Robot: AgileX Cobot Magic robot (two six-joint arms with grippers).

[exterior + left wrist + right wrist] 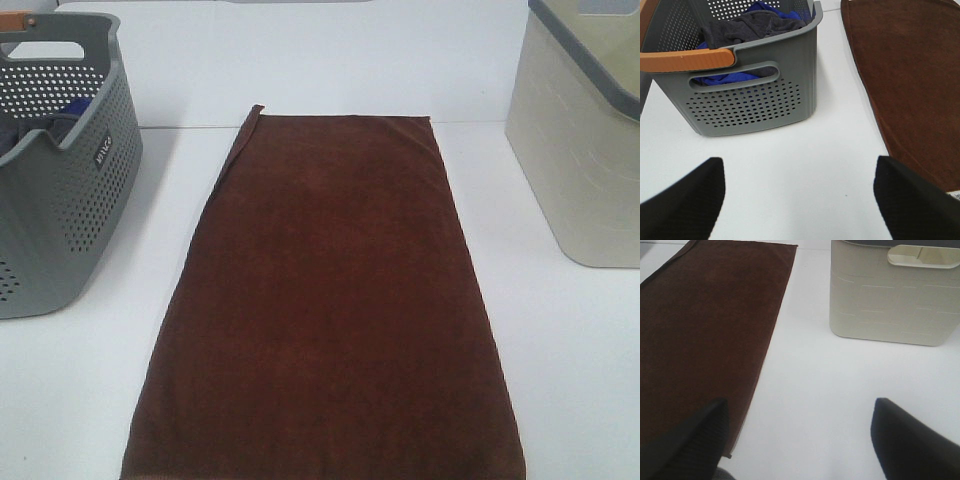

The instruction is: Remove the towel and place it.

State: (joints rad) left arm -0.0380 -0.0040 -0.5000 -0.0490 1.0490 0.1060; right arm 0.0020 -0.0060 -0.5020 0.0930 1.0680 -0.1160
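I see the dark reddish-brown velvety rectangular towel (325, 300) flat on the white table (580, 350); both my grippers (799, 200) (799, 437) spread wide, empty.

The towel (325, 300) is soft, fuzzy brown cloth, not shiny. The bench (560, 360) is smooth and white. The grey basket (60, 190) is hard plastic full of little holes. The cream bin (580, 150) is smooth plastic.
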